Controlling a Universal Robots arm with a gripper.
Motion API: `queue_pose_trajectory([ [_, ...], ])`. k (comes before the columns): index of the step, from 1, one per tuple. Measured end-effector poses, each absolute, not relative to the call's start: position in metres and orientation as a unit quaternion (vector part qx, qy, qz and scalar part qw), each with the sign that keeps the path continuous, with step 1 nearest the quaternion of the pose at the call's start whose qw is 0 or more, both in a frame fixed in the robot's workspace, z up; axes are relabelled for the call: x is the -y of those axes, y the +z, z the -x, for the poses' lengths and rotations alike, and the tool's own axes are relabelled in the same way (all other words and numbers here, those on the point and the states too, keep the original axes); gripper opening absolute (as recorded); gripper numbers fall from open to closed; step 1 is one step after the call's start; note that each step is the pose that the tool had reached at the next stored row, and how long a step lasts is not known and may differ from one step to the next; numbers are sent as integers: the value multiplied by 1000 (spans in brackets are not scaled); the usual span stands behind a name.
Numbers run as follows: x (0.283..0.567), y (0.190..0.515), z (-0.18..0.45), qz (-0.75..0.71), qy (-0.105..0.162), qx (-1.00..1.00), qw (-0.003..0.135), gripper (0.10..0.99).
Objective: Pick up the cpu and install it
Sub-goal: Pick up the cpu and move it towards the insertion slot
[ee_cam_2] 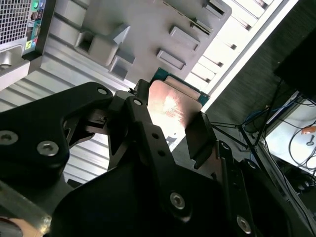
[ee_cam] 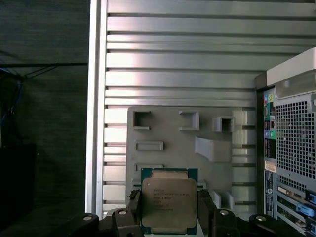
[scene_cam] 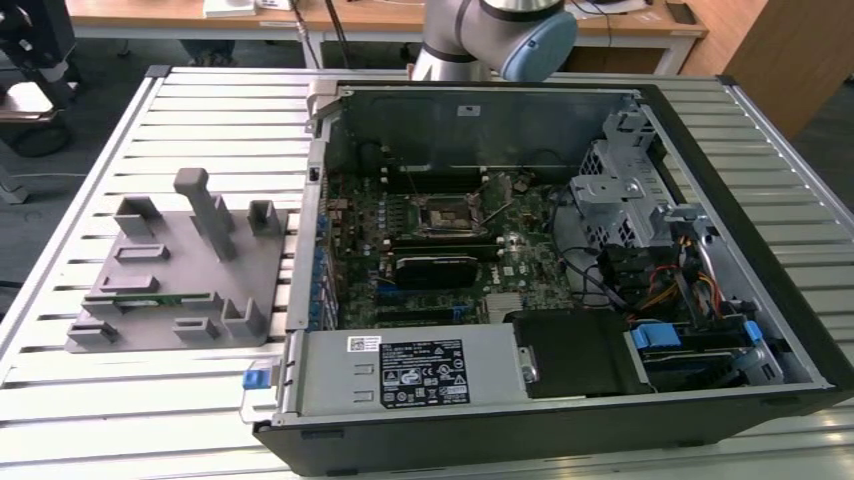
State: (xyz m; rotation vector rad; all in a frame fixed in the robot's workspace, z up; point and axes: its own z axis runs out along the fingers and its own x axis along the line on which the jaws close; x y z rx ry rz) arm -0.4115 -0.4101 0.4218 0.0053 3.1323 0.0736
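The cpu (ee_cam: pixel 169 200) is a small square chip with a pale metal top and a green edge, and it sits between the black fingers (ee_cam: pixel 205 211) of my gripper (ee_cam: pixel 169 213), which is shut on it. In the second wrist view the cpu (ee_cam_2: pixel 174 104) shows its shiny underside in the same grip of the gripper (ee_cam_2: pixel 170 117). It hangs high above the grey plastic fixture (ee_cam: pixel 173 140). In the exterior view the arm (scene_cam: pixel 497 35) rises at the far side of the open computer case (scene_cam: pixel 747 300), and the socket frame (scene_cam: pixel 442 213) lies on the motherboard.
The grey fixture (scene_cam: pixel 180 270) stands on the slatted table (scene_cam: pixel 200 110) at the exterior view's left, with a green memory stick (scene_cam: pixel 147 297) lying in it. Inside the case are a power supply (scene_cam: pixel 400 370), drive cages (scene_cam: pixel 621 180) and cables (scene_cam: pixel 667 280).
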Motion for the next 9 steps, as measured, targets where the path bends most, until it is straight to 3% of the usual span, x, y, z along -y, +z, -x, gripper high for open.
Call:
queue_pose_trajectory([
  [9, 410, 422, 386, -2, 24, -1000, 4, 541],
])
